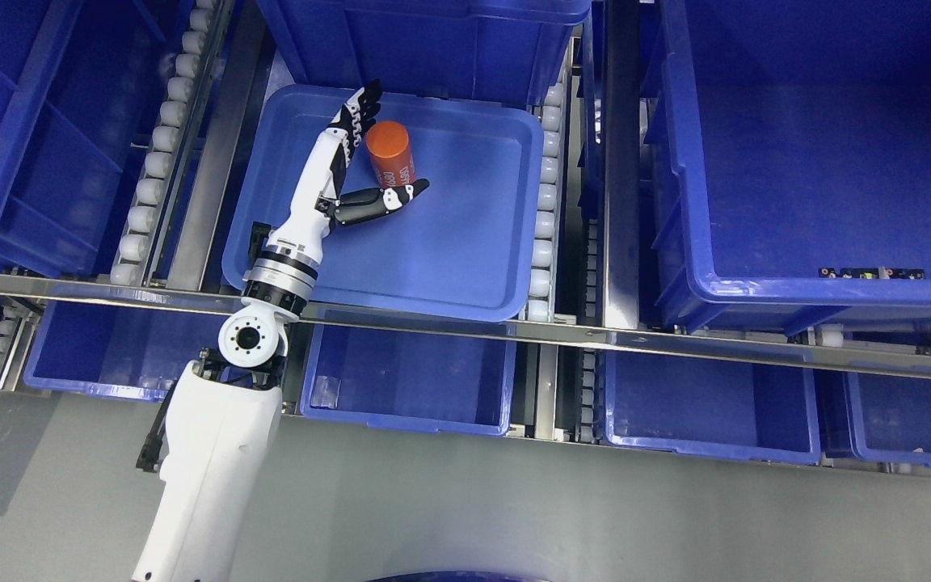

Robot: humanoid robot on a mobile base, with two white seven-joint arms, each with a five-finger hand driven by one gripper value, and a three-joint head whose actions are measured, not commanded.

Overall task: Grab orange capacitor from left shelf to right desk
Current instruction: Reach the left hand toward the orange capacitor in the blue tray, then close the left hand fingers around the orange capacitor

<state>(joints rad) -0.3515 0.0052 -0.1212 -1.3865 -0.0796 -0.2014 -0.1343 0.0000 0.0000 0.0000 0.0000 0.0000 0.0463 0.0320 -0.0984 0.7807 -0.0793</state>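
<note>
An orange capacitor (390, 153), a short cylinder with white print on its side, stands in a shallow blue tray (465, 267) on the shelf. My left hand (381, 153) reaches into the tray from the lower left and is open around it. The fingers (356, 109) stretch up along the capacitor's left side, and the thumb (389, 198) lies across just below its base. The fingers look close to the capacitor or touching it, but they are not curled around it. My right hand is out of the picture.
A deep blue bin (797, 162) fills the shelf to the right, another sits behind the tray (425, 40), one more at the left (21, 137). White roller rails (545, 194) flank the tray. A metal shelf bar (514, 330) crosses in front, with lower blue bins (409, 380) beneath.
</note>
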